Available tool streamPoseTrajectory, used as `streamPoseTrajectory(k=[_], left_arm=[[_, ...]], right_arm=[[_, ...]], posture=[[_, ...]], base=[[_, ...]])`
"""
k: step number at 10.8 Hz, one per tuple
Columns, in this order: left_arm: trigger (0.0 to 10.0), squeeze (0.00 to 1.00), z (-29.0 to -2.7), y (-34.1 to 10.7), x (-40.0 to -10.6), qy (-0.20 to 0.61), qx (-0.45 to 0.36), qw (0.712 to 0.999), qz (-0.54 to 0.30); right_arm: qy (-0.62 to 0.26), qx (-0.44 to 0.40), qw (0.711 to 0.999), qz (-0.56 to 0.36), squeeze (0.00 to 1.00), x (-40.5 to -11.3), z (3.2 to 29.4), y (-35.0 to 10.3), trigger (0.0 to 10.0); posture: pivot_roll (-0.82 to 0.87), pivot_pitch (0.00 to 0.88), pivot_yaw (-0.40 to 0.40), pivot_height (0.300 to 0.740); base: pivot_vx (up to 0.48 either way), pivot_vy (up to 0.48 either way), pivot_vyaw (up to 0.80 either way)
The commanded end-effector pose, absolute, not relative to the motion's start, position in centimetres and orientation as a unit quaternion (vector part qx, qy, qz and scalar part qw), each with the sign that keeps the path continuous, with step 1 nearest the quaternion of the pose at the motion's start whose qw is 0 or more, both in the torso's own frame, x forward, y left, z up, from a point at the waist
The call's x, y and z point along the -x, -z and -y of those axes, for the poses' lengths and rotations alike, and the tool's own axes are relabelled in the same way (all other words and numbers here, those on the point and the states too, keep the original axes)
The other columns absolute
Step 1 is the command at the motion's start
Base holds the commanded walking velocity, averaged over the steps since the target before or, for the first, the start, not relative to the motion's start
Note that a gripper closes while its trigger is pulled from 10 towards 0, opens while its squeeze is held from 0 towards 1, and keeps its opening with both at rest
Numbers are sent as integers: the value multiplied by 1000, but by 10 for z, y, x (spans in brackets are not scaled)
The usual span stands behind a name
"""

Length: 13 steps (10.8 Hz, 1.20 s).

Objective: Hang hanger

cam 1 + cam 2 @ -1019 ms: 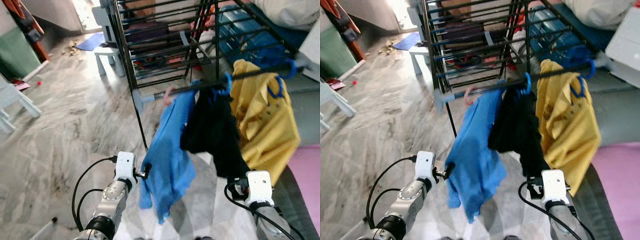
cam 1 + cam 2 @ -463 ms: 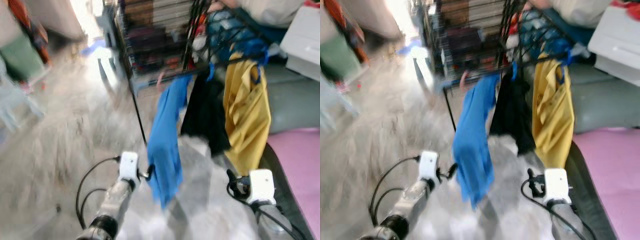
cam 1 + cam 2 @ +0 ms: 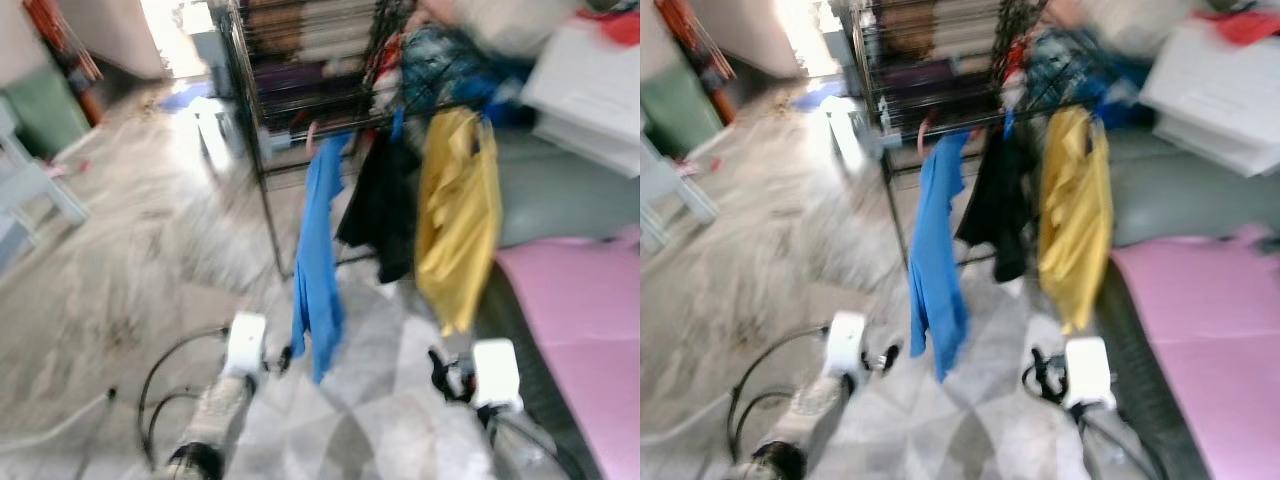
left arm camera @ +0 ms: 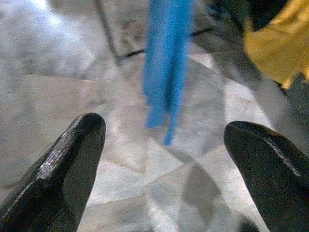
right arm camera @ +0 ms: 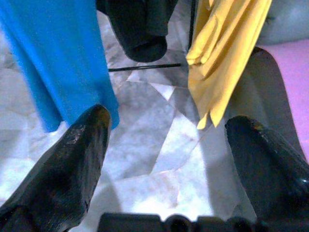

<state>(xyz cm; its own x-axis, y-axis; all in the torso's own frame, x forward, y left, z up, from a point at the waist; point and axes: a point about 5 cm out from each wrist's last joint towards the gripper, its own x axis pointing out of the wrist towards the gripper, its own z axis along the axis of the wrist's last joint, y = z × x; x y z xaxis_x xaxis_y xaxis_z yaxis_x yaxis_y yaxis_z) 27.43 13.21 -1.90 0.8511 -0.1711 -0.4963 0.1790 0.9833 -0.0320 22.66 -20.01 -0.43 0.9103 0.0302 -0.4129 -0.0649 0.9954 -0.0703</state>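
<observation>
- Compared with a second ago, the blurred head views now show the drying rack (image 3: 300, 90) farther off and the blue shirt (image 3: 318, 260) edge-on.
- Blue shirt, black garment (image 3: 380, 210) and yellow shirt (image 3: 455, 215) hang along the rack's front rail; hangers blurred.
- Left gripper (image 4: 164, 159) and right gripper (image 5: 166, 145) are low, fingers apart, empty.

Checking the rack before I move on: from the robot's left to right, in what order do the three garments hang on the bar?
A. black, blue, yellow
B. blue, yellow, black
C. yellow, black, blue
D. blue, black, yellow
D: the blue garment hangs furthest left, the black garment in the middle, and the yellow garment furthest right on the drying rack.
</observation>
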Motion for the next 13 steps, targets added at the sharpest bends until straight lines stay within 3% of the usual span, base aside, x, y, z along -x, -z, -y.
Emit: streamPoseTrajectory(k=[1,3,5,8,13], left_arm=[[10000,0,-142,21,-272,74,-19,962,-262],[10000,0,-154,24,-271,44,-30,961,-273],[10000,0,-159,32,-263,41,-41,952,-300],[10000,0,-167,60,-229,38,-51,915,-399],[10000,0,-167,61,-229,39,-54,913,-401]], right_arm=[[-42,46,979,-196,0,-236,192,0,10000],[-40,12,976,-213,0,-243,183,12,10000],[-42,-6,969,-243,0,-246,174,25,10000],[4,-67,935,-349,0,-230,170,55,10000],[7,-60,932,-356,0,-228,171,56,10000]], posture=[[-136,0,107,740],[-135,0,111,740],[-124,0,102,740],[-99,0,74,740],[-98,0,74,740]], base=[[0,0,800],[0,0,628],[0,0,0],[0,0,0],[0,0,0]])
